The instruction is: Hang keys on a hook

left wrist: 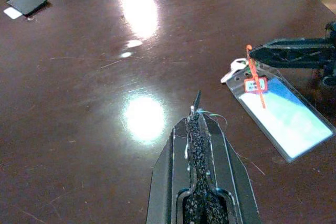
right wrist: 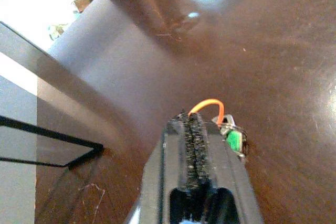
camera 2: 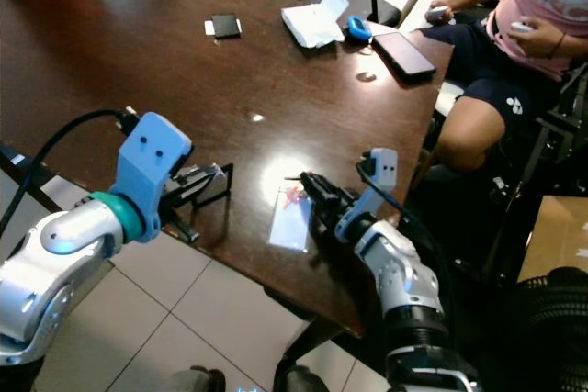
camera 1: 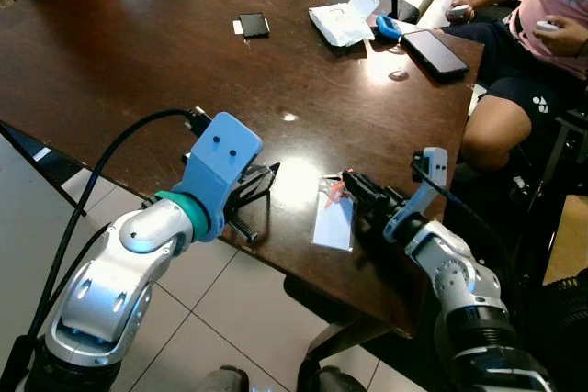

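While my right gripper (camera 1: 351, 181) sits pinched closed on the orange loop (right wrist: 207, 106) of the keys (left wrist: 234, 69), low over the near edge of the table (camera 1: 138, 52), I'd lift slowly so the clear card (camera 1: 333, 221) tied to them doesn't drag. My left gripper (left wrist: 196, 109) is also pressed closed, holding a black wire stand (camera 1: 255, 184). Farther off lie a phone (camera 1: 434, 50) and a white packet (camera 1: 342, 21), with a seated person (camera 1: 542, 34) beyond. I judge the stand to be the hook.
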Controlling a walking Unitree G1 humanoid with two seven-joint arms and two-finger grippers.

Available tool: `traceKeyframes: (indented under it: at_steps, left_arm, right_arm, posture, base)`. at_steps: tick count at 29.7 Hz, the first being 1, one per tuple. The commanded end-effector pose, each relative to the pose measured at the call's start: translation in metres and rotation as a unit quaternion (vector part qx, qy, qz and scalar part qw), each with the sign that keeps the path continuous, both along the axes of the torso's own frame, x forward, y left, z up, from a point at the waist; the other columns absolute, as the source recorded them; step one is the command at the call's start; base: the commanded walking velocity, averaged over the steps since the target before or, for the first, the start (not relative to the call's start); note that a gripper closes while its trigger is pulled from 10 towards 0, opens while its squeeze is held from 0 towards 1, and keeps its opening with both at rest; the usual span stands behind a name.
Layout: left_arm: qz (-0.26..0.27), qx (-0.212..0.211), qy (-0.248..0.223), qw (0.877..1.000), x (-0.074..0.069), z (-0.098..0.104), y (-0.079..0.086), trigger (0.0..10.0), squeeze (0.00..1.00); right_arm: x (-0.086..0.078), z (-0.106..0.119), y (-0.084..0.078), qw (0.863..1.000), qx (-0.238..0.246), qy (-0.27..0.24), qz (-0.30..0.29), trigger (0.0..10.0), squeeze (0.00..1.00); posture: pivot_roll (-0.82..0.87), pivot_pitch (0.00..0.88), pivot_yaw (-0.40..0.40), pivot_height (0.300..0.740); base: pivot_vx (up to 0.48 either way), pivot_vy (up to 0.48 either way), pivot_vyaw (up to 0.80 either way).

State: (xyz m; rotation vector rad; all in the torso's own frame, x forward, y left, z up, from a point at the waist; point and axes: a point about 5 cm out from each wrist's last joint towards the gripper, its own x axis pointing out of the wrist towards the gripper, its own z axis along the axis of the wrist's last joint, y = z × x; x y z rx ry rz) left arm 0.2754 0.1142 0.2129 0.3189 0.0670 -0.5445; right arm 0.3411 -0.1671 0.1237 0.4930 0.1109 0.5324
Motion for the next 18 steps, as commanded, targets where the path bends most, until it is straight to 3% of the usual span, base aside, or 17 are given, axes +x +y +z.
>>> traceKeyframes:
  at_steps: [1, 17, 18]
  left_arm:
    - [0.001, -0.001, 0.007, 1.0, -0.0024, -0.0022, 0.0004, 10.0, 0.0]
    - [0.001, -0.001, 0.008, 1.0, -0.0019, -0.0009, -0.0009, 10.0, 0.0]
    - [0.001, -0.001, 0.008, 1.0, -0.0018, -0.0007, -0.001, 10.0, 0.0]
  right_arm:
    - [-0.0046, -0.0162, -0.0021, 0.999, 0.007, 0.036, -0.009, 0.0, 0.0]
    - [-0.0034, -0.0135, -0.0064, 0.999, 0.014, 0.031, -0.014, 0.0, 0.0]
    - [-0.0045, -0.0133, -0.0071, 0.999, 0.014, 0.029, -0.012, 3.3, 0.0]
  posture:
    - [0.13, 0.126, 0.068, 0.74]
    - [0.13, 0.127, 0.07, 0.74]
    - [0.13, 0.127, 0.07, 0.74]
  base:
    - [0.0, 0.0, 0.0]
    - [0.0, 0.0, 0.0]
    - [0.0, 0.0, 0.0]
